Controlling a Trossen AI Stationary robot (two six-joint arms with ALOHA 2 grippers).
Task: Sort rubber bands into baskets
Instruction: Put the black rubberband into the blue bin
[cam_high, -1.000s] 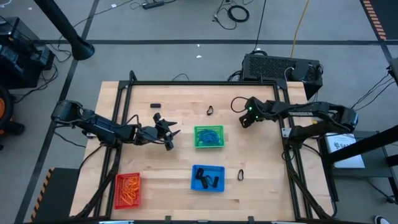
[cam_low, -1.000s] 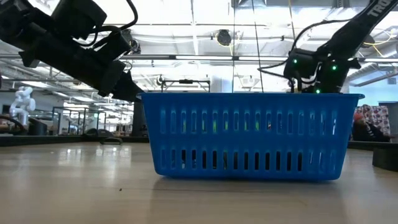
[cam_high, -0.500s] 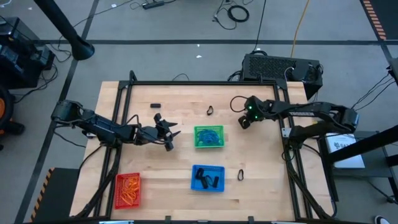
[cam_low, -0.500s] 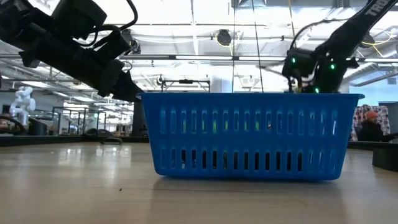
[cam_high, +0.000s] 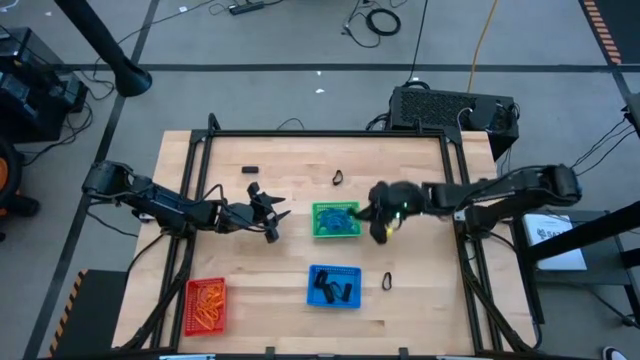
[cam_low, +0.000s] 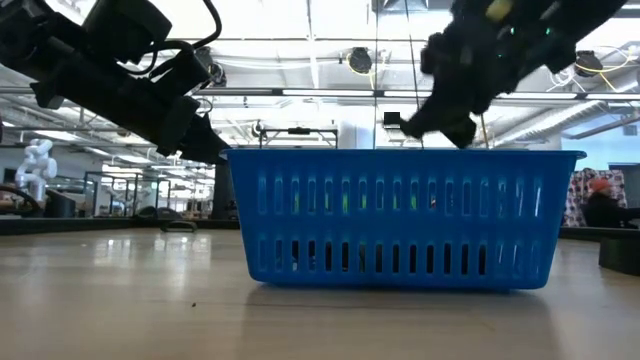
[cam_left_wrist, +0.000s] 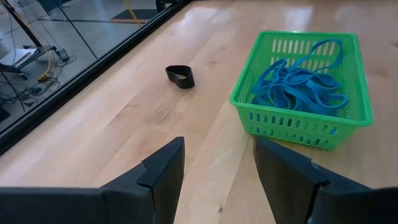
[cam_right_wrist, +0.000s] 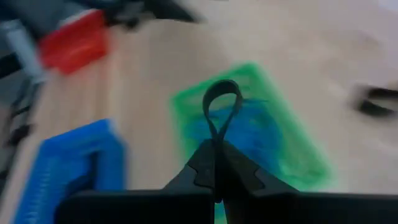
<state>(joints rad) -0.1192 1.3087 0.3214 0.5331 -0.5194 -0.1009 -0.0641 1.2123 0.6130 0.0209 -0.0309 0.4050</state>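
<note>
My right gripper (cam_high: 379, 228) hangs over the right edge of the green basket (cam_high: 336, 220), shut on a dark rubber band (cam_right_wrist: 222, 102). The green basket (cam_left_wrist: 305, 87) holds blue bands. The blue basket (cam_high: 334, 286) holds black ones and the red basket (cam_high: 206, 305) orange ones. My left gripper (cam_left_wrist: 217, 180) stands open, left of the green basket and above the table, with nothing between its fingers. A black band (cam_left_wrist: 180, 76) lies flat on the table beyond the green basket, and another (cam_high: 387, 282) lies right of the blue basket. My right gripper pinches one end of the dark band (cam_right_wrist: 216, 142) between its two fingertips. The rest of the band sticks out past the fingertips as a narrow open loop (cam_right_wrist: 222, 93), clear of the table. The fingers slant downward toward the green basket from the table's right side.
A small black piece (cam_high: 250, 170) lies at the table's far left. A black frame (cam_high: 330, 134) runs along the table's edges. In the low view the blue basket (cam_low: 400, 215) fills the middle and hides the table behind it.
My right gripper has swung from the table's far right part toward the near-left, rising and turning, and now hangs by the green basket. The dark loop that lay on the table beside it at the far right is gone from there and now sticks out of its fingers.
</note>
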